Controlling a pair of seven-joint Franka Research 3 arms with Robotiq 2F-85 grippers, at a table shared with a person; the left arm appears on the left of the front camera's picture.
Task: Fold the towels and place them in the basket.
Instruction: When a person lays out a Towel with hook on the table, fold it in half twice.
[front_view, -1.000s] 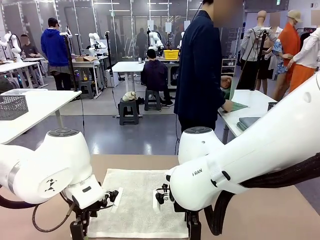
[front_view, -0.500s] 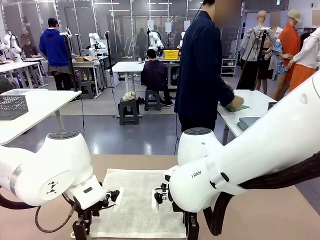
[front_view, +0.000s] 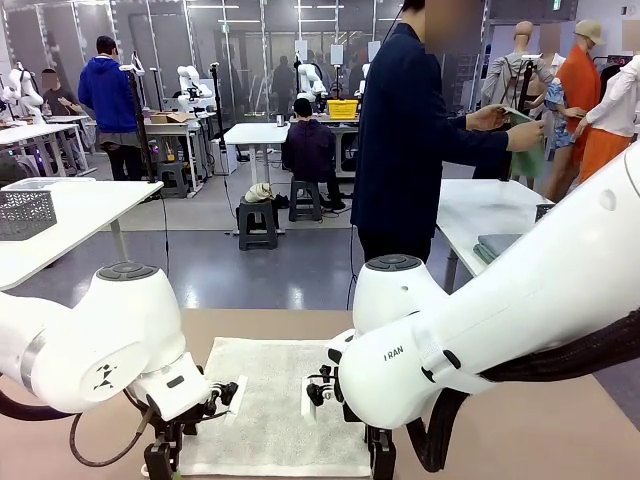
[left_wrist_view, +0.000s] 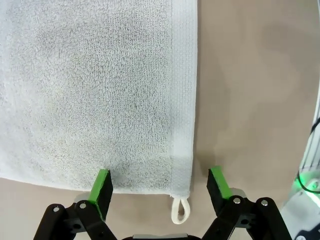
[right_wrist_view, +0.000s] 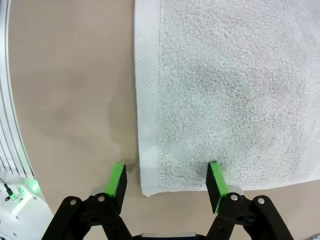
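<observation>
Both wide open, the left end effector (left_wrist_view: 159, 184) and right end effector (right_wrist_view: 167, 182) each straddle a near corner of the cream-white towel (left_wrist_view: 90, 90) lying flat on the bench (left_wrist_view: 250, 75); soft, light and limp, it probably wants pinching at those hemmed corners.

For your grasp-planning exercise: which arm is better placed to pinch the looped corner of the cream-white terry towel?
Probably left: the open left gripper straddles the corner loop of the cream-white terry towel.

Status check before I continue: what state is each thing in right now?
Cream-white towel: spread flat, unfolded.
Corner loop: lying flat off the towel's near edge.
Left gripper: open, straddling the loop corner.
Right gripper: open, straddling the other near corner.
</observation>
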